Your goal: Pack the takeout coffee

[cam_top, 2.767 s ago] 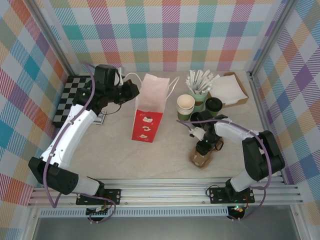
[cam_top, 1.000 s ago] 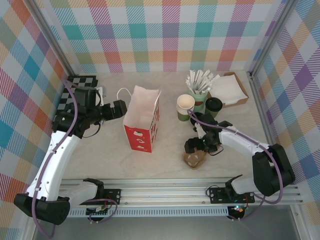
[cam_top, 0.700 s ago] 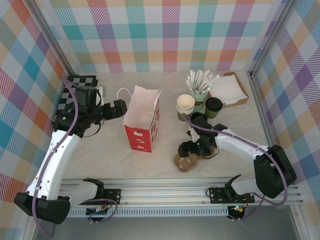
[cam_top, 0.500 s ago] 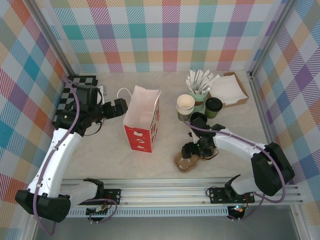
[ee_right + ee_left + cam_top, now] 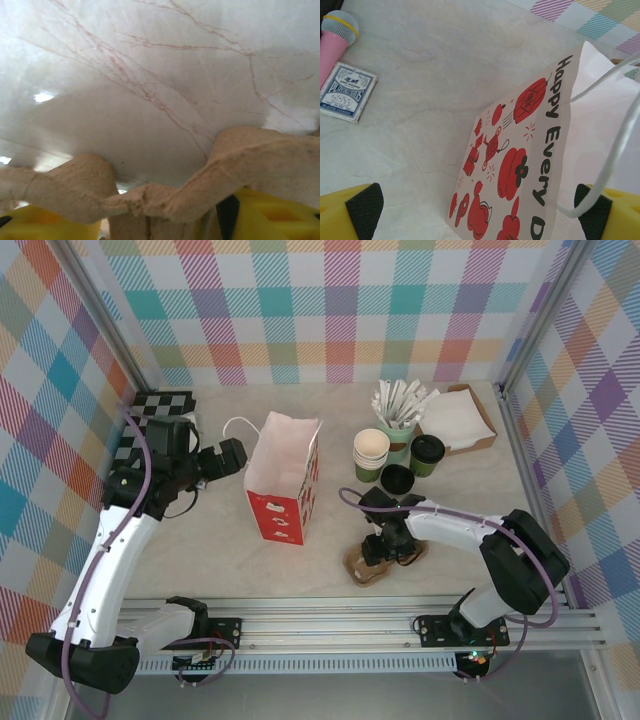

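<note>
The takeout coffee (image 5: 427, 453), a dark-green cup with a black lid, stands at the back right beside the stack of lidless cups (image 5: 371, 452). A red-and-white paper bag (image 5: 283, 480) stands open mid-table. My left gripper (image 5: 225, 458) hovers at the bag's left side, open, and the white handle cord (image 5: 615, 150) runs past its right finger (image 5: 592, 215). My right gripper (image 5: 383, 545) is low over the table, closing on a brown pulp cup carrier (image 5: 365, 565). The carrier's rim (image 5: 250, 155) lies across its fingers.
A round black lid (image 5: 397, 478) sits in front of the coffee. Behind it are a mint cup of paper-wrapped sticks (image 5: 398, 425) and a napkin tray (image 5: 458, 418). A chequered board (image 5: 150, 405) lies far left, with a card deck (image 5: 342, 91) and a pink microphone (image 5: 332, 42) near it.
My right gripper has dragged the pulp carrier left and a little nearer. The left gripper has eased slightly left beside the bag.
</note>
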